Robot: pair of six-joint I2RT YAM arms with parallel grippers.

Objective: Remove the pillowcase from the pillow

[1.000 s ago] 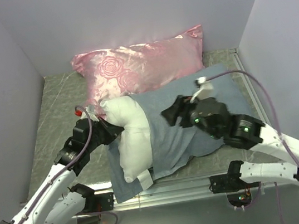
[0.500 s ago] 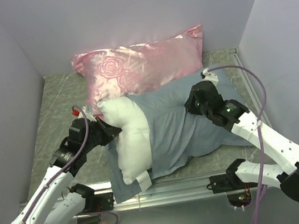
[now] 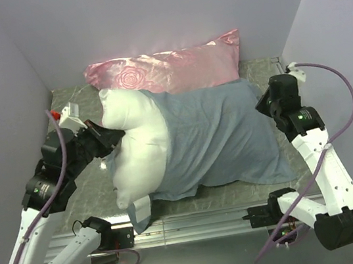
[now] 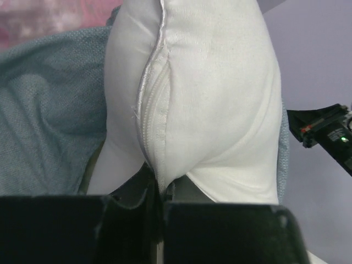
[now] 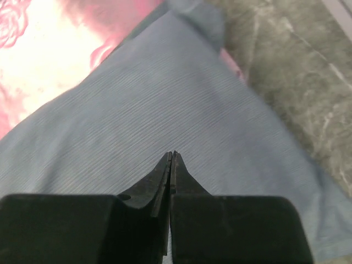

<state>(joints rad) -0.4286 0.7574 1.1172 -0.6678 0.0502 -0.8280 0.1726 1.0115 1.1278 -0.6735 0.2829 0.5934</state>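
Note:
The white pillow (image 3: 136, 151) sticks out of the left end of the blue-grey pillowcase (image 3: 218, 145), which covers its right part. My left gripper (image 3: 107, 135) is shut on the pillow's seamed edge (image 4: 157, 165); the pillow (image 4: 209, 93) bulges up from the jaws (image 4: 159, 190), with pillowcase (image 4: 49, 121) to its left. My right gripper (image 3: 266, 102) is at the pillowcase's far right edge. In the right wrist view its jaws (image 5: 172, 155) are shut, empty, above the pillowcase (image 5: 165, 99).
A shiny pink rose-patterned pillow (image 3: 174, 69) lies against the back wall, partly under the pillowcase, and shows again (image 5: 33, 49). Grey walls close in left, right and back. Marbled tabletop (image 3: 118, 170) shows at the left; a metal rail (image 3: 203, 221) runs along the front.
The right gripper swung from the pillowcase's middle to its right edge and shut. The left gripper pulled the pillow back and left. The pillowcase now lies stretched out to the right.

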